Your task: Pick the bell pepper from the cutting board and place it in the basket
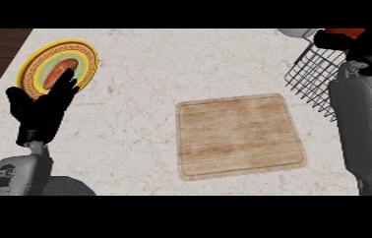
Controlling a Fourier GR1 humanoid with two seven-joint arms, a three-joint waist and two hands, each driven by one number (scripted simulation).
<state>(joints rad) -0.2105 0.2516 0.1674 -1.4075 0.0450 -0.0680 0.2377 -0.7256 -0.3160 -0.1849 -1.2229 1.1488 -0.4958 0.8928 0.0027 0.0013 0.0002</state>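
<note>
The bell pepper (pixel 343 33) showed only as a patch of red-orange at about two o'clock in the view, up against the top edge and mostly hidden behind the right hand (pixel 357 49). It sat above the wire basket (pixel 312 79), at the basket's upper rim; whether it touched the wire could not be told. The right hand was a dark shape at about two o'clock, close around the pepper, and it could not be told whether its fingers were curled on it or straight. The grey right forearm (pixel 354 129) ran down the right edge from two to four o'clock, crossing in front of part of the basket.

The basket, made of dark wire mesh, stood tilted at about two o'clock, just beyond the upper right corner of the cutting board (pixel 240 136). The wooden board lay flat a little right of the view's middle, toward five o'clock, with nothing on it.

Well apart from all this, at about ten o'clock, a round plate (pixel 58 67) with a yellow patterned rim lay on the pale marble counter (pixel 145 109), holding a reddish-brown sausage-like piece of food (pixel 56 74). The left hand (pixel 44 109) rested at nine o'clock with its fingers straight and pointing up, their tips overlapping the plate's lower edge. A pale rounded object (pixel 298 32) showed at the top edge beside the pepper.
</note>
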